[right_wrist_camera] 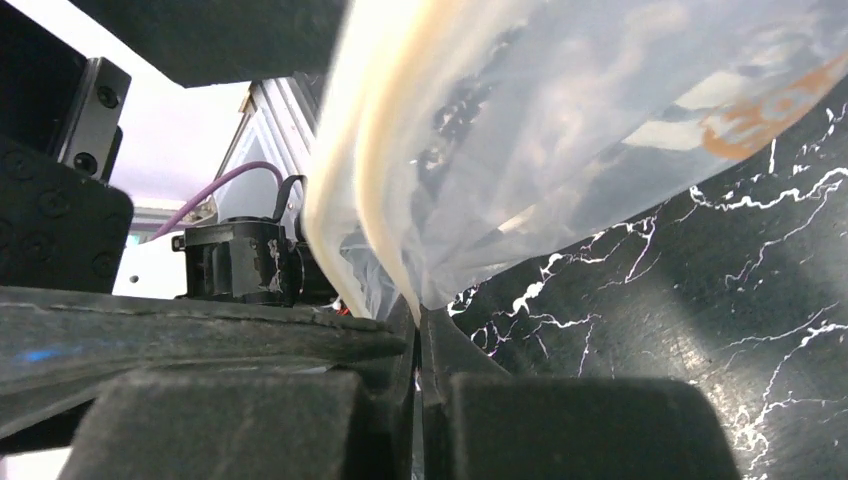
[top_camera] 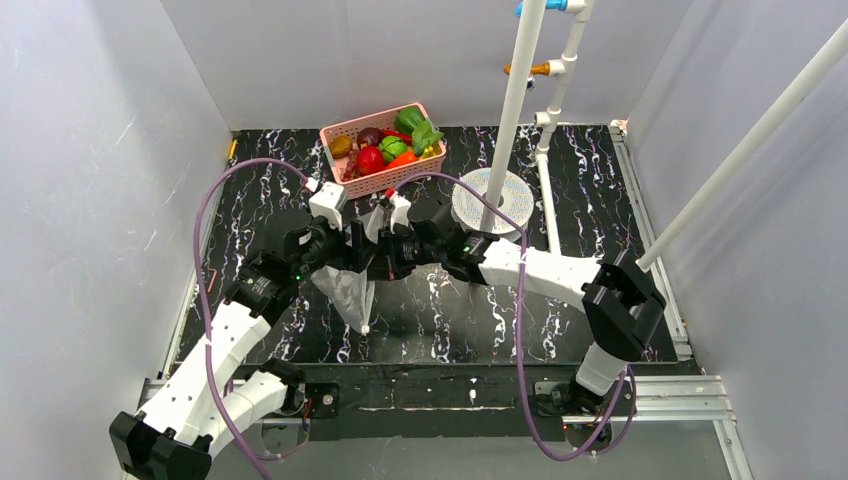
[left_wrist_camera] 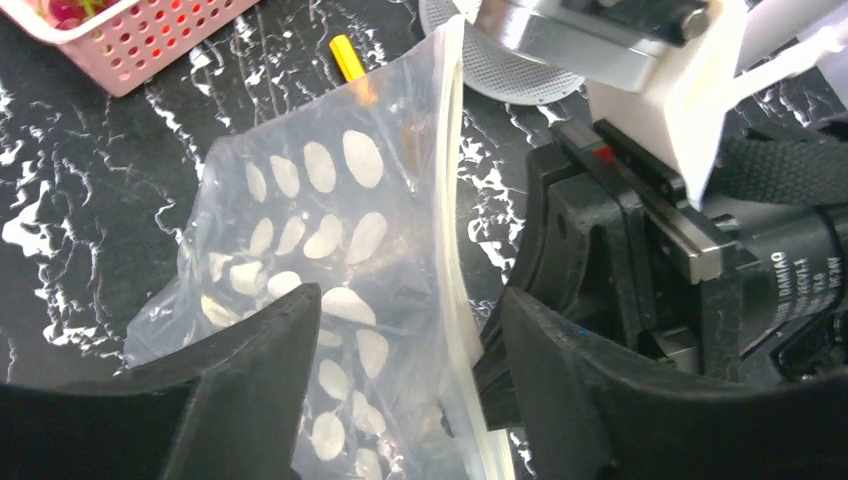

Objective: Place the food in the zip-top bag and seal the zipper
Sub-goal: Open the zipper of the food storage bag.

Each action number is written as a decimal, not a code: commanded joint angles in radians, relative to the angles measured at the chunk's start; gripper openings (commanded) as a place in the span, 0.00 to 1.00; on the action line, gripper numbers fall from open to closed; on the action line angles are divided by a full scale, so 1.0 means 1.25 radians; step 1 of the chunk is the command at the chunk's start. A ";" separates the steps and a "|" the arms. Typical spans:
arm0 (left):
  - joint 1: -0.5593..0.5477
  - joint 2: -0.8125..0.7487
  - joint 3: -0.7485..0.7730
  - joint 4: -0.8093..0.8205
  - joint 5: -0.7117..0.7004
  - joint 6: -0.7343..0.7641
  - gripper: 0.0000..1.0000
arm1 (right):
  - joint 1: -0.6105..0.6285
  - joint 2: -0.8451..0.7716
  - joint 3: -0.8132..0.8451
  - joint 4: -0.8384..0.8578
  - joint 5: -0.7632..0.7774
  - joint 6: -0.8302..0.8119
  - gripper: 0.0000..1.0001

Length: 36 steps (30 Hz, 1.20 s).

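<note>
Both arms meet near the middle of the surface (top_camera: 600,200), a little toward its left edge.

Zip-top bag (top_camera: 345,285): clear with white dots, held by the right pincer alone. Its mouth end is up at the pincers and its lower corner trails toward the near edge. It lies just on the near side of the pink basket (top_camera: 395,180).

Left pincer (left_wrist_camera: 408,300): spread wide. The dotted film lies in the gap between the fingers (left_wrist_camera: 250,390); I cannot tell whether either finger touches it.

Right pincer (right_wrist_camera: 417,330): pressed together, pinching the bag's edge where the pale strip of the zipper (left_wrist_camera: 452,200) runs down into it. In the left wrist view the strip stands as a long, nearly upright band along the bag's right side, with the right pincer's black body just beside it.

Food (top_camera: 385,150): red, green, purple and brown pieces, all piled in the pink basket at the far edge, left of centre.

A white perforated disc (top_camera: 515,195) lies to the right of the basket, at the foot of a white pipe (top_camera: 520,80).
</note>
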 commanded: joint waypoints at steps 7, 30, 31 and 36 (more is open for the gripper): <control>-0.010 -0.010 0.130 -0.357 -0.092 -0.112 0.84 | -0.005 -0.027 0.001 0.040 0.034 0.080 0.01; -0.248 0.155 0.308 -0.533 -0.570 -0.291 0.77 | 0.023 -0.030 0.030 -0.030 0.142 0.176 0.01; -0.259 0.170 0.314 -0.532 -0.589 -0.290 0.77 | 0.025 -0.035 0.027 -0.030 0.146 0.178 0.01; -0.286 0.203 0.302 -0.481 -0.573 -0.290 0.75 | 0.030 -0.050 0.022 -0.032 0.156 0.178 0.01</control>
